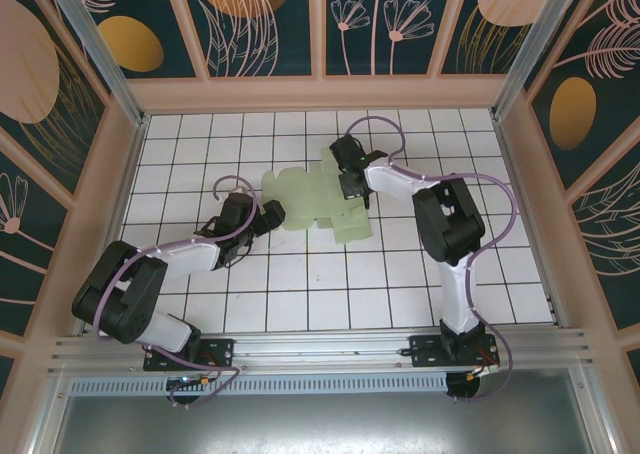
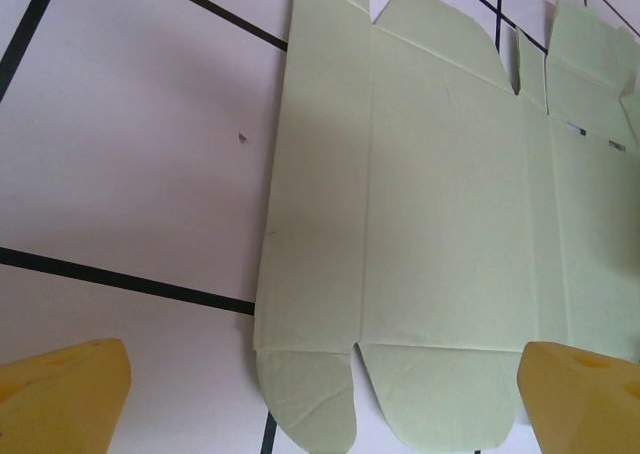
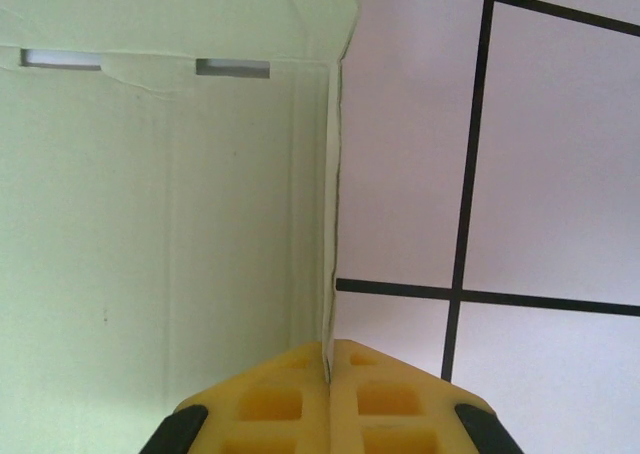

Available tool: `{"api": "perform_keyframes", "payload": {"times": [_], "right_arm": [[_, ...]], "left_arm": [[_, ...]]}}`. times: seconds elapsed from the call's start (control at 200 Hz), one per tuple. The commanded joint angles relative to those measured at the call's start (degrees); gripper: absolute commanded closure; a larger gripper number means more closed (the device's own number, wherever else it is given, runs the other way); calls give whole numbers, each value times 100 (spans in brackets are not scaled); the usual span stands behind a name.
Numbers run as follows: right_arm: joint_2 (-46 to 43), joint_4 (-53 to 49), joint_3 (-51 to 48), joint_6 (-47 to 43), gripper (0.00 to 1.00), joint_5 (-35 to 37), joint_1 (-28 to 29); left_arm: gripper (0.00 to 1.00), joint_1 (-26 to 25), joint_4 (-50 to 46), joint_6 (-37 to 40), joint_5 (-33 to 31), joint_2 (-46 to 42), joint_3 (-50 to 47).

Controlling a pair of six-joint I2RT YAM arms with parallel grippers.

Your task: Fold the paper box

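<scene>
Task thing: the pale light-green, die-cut thin-card paper box (image 1: pixel 310 199) lies on the white table (image 1: pixel 300 284) with its black grid lines, a little toward 12 o'clock from the table's centre in the top view.
Sheet state: mostly flat and unfolded. The left wrist view shows the paper box (image 2: pixel 450 224) with clear creases, rounded end flaps and small slots. One panel on its 3 o'clock side stands up off the table.
Left gripper (image 1: pixel 268 214): yellow fingers spread wide and holding nothing, low at the sheet's 8 o'clock edge. In its own view the left gripper (image 2: pixel 322 399) faces the flat panels, which stretch away toward 12 o'clock.
Right gripper (image 1: pixel 350 186): fingers pressed together and pinching the thin edge of the raised panel. In its wrist view the right gripper (image 3: pixel 328 359) has the card edge running into the seam between the fingers, and the paper box (image 3: pixel 150 224) fills the 9 o'clock side.
Step in hand: probably early, with a first wall being turned up along its crease and most flaps not yet folded.
Next move: likely the free arm should press the flat base panel down near the crease, so the sheet does not slide while the pinched wall is swung over.
</scene>
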Motion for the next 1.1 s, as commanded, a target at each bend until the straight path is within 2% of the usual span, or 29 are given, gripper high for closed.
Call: {"api": "perform_keyframes", "payload": {"times": [0.0,0.055,0.115,0.28,0.4,0.551,0.656,0.771,0.901,1.011,1.096], "right_arm": [[217,-321,306,-45,100,990,352],[299,-381,378,-66,100,1234,414],[235,-278,324,-49,100,1158,406],[-443,689,-331,-181,100,-78,222],[-886,1533,-941,-670,100,-697,160],[-1136,2040,-1355,-1132,100,-1183,-12],[-1439,2556,-1753,-1258,100,-1606,-162],[-1846,3365,-2358,-1368,100,-2220,-477],[-2101,3927,-2771,-1541,100,-2461,-602],[-2192,4085,-2947,-1694,100,-2864,-690],[-2223,4104,-2989,-1774,100,-3121,-746]], "left_arm": [[1,27,172,105,59,81,-18],[1,33,169,112,65,88,2],[1,33,167,126,51,88,27],[1,33,115,296,-30,157,233],[1,101,44,997,-60,371,728],[4,448,-464,1732,1222,1272,1916],[6,563,-628,2059,1801,1808,2595],[6,680,-944,2467,1948,2137,3164],[6,723,-1140,3205,1825,2242,3478],[9,832,-1106,3768,2320,2211,3542],[14,915,-1343,4235,2949,2271,3730]]}}
